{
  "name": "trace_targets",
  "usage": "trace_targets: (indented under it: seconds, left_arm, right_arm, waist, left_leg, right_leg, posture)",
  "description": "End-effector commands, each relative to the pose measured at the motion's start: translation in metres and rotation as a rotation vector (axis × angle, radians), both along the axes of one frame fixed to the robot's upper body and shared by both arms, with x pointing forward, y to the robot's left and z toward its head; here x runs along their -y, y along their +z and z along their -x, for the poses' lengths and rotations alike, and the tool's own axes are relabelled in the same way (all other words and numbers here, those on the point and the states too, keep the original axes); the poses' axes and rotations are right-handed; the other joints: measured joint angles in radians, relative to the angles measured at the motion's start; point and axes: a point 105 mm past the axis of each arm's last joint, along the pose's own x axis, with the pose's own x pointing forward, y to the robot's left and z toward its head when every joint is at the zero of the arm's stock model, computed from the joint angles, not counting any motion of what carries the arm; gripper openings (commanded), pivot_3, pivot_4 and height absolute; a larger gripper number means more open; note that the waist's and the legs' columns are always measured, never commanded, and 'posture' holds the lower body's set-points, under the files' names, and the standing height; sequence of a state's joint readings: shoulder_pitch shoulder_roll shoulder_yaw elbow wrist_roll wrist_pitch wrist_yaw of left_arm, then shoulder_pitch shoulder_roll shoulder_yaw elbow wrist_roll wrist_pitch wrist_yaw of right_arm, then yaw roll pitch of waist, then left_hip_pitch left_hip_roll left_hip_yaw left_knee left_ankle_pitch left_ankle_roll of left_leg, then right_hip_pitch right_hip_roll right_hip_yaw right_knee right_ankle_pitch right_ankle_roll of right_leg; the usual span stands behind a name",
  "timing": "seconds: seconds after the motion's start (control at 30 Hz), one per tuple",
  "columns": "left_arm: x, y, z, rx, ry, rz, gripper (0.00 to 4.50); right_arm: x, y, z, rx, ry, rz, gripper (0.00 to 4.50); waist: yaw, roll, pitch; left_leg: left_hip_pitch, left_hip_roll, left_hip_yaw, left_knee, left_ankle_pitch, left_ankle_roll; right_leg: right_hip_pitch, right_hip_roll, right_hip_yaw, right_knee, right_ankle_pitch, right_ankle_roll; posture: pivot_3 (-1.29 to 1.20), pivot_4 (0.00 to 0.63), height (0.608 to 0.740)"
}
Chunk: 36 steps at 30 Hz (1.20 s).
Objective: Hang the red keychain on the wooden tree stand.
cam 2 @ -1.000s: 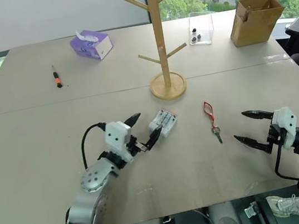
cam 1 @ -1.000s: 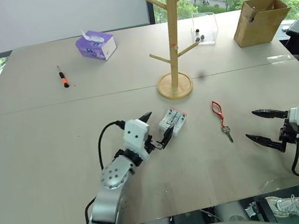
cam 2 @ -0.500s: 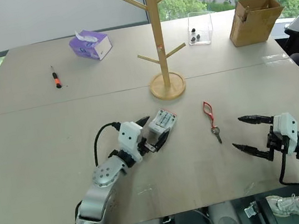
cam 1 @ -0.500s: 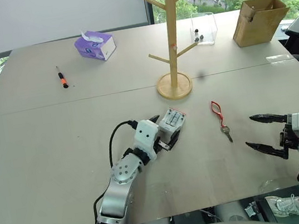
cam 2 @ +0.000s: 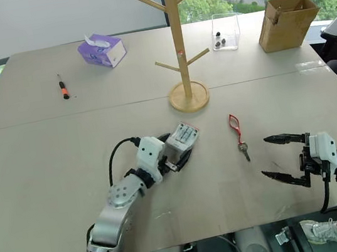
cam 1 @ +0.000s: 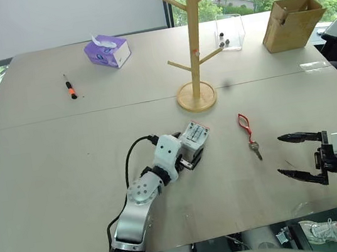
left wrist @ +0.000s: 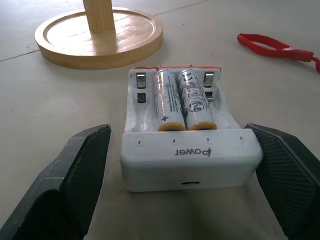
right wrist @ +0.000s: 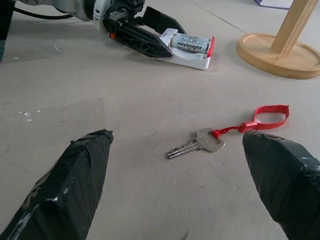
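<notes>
Setting: a pale table (cam 1: 46, 157) before a window with green trees beyond.
Landmark: the stand (cam 1: 192, 46) is upright toward the far middle of the table, all its pegs bare.
Keychain: the keychain (cam 1: 247, 133) lies flat on the table on the near right of the stand's base, apart from it, with the red loop toward the stand and the silver key toward the robot.
Right gripper: the right gripper (cam 1: 298, 156) hovers nearer the robot and further right of the stand than the keychain, fingers spread wide and empty; in its wrist view the key and strap lie between the two tips but further out, untouched.
Left gripper: the left gripper (cam 1: 188, 158) is on the near left of the stand's base, its jaws wide on either side of a white battery case (left wrist: 187, 132) with two cells in it; whether the pads touch the case I cannot tell, and it rests on the table.
Other items: a purple tissue box (cam 1: 108, 51) and a screwdriver (cam 1: 71, 87) lie far to the stand's left, a clear box (cam 1: 231, 31) just behind it to the right, a cardboard box (cam 1: 293, 22) further right.
Progress: nothing of the task is done as far as the views show; the keychain is not yet gripped.
Left to do: reach and close on the strap, lift it, carry it to a peg, drop the loop over.
</notes>
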<state>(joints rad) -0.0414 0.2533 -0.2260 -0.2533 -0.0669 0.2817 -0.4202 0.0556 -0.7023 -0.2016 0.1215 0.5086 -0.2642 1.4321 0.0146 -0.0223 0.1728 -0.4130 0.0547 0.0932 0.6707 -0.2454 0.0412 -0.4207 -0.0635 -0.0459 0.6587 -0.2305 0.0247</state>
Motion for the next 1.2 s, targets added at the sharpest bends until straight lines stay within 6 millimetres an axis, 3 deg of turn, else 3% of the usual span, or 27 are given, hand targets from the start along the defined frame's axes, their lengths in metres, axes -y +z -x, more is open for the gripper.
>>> trace_targets:
  seconds: [0.03, 0.4, 0.5, 0.7, 0.77, 0.83, 0.97, 1.07, 1.13, 1.2]
  left_arm:
    - [0.004, 0.000, -0.003, -0.001, 0.004, -0.019, 4.39]
    - [0.008, -0.004, -0.005, -0.035, 0.012, -0.033, 4.39]
    - [0.008, -0.003, -0.004, -0.037, 0.008, -0.015, 3.26]
    - [0.007, 0.001, -0.005, -0.031, 0.011, -0.019, 3.21]
    - [0.003, 0.011, -0.011, 0.004, 0.043, 0.014, 3.21]
    - [-0.014, 0.030, -0.023, 0.066, 0.156, 0.075, 3.21]
    - [-0.080, 0.061, -0.048, 0.167, 0.525, 0.176, 3.21]
    - [-0.132, 0.065, -0.058, 0.171, 0.750, 0.212, 3.21]
    - [-0.186, 0.065, -0.065, 0.174, 0.957, 0.178, 3.21]
    - [-0.221, 0.065, -0.068, 0.165, 1.094, 0.161, 3.21]
  right_arm:
    - [0.000, 0.005, 0.000, 0.026, 0.016, 0.014, 4.50]
    - [-0.001, 0.006, -0.001, 0.032, -0.006, 0.002, 4.50]
    - [-0.001, 0.006, -0.001, 0.033, -0.010, 0.000, 4.50]
    - [-0.001, 0.006, -0.002, 0.035, -0.017, -0.004, 4.50]
    - [-0.002, 0.007, -0.004, 0.040, -0.021, -0.007, 4.50]
    - [-0.002, 0.009, -0.007, 0.055, -0.025, -0.011, 4.50]
    - [-0.006, 0.016, -0.015, 0.093, -0.032, -0.021, 4.50]
    - [-0.011, 0.021, -0.020, 0.115, -0.035, -0.032, 4.50]
    - [-0.017, 0.022, -0.021, 0.124, -0.033, -0.045, 4.50]
    - [-0.020, 0.022, -0.022, 0.127, -0.031, -0.048, 4.50]
  waist:
    - [0.000, 0.000, 0.000]
    - [0.000, 0.002, -0.001]
    - [0.000, 0.002, -0.001]
    - [0.000, 0.002, -0.001]
    - [0.000, 0.002, -0.001]
    - [0.000, 0.002, -0.001]
    - [-0.001, 0.001, -0.001]
    - [-0.002, 0.002, -0.001]
    - [-0.001, 0.001, -0.001]
    - [0.000, 0.000, 0.000]
  left_leg:
    - [0.000, 0.000, 0.000, 0.000, 0.000, 0.000]
    - [0.001, 0.000, -0.001, 0.001, 0.000, 0.000]
    - [0.001, 0.000, -0.001, 0.001, 0.000, 0.000]
    - [0.001, 0.000, -0.002, 0.001, 0.000, 0.000]
    - [0.001, 0.000, -0.002, 0.001, 0.000, 0.000]
    - [0.001, 0.000, -0.002, 0.001, 0.000, 0.000]
    - [0.000, 0.000, -0.004, 0.002, 0.000, 0.000]
    - [0.001, 0.000, -0.005, 0.002, 0.000, 0.000]
    - [0.000, 0.000, -0.006, 0.002, 0.000, 0.000]
    - [0.000, -0.001, -0.007, 0.002, 0.000, 0.000]
  right_leg:
    - [0.000, 0.000, 0.000, 0.000, 0.000, 0.000]
    - [0.002, 0.000, -0.001, 0.000, 0.000, 0.000]
    - [0.003, 0.000, -0.001, 0.000, 0.000, 0.000]
    - [0.003, 0.000, -0.001, 0.000, 0.000, 0.000]
    - [0.003, 0.000, -0.001, 0.000, 0.000, 0.000]
    - [0.003, 0.000, -0.001, 0.000, 0.000, 0.000]
    - [0.003, 0.000, -0.003, 0.001, 0.000, 0.000]
    - [0.003, 0.001, -0.004, 0.001, 0.000, -0.001]
    - [0.004, 0.001, -0.005, 0.001, 0.001, -0.001]
    - [0.004, 0.001, -0.006, 0.001, 0.001, -0.001]
  posture:
    - [0.00, 0.150, 0.740]
    - [0.00, 0.150, 0.740]
    - [0.00, 0.150, 0.740]
    - [0.00, 0.150, 0.740]
    - [0.00, 0.150, 0.740]
    - [0.00, 0.150, 0.740]
    - [0.00, 0.150, 0.740]
    - [0.00, 0.150, 0.740]
    - [0.00, 0.150, 0.740]
    - [0.00, 0.150, 0.740]
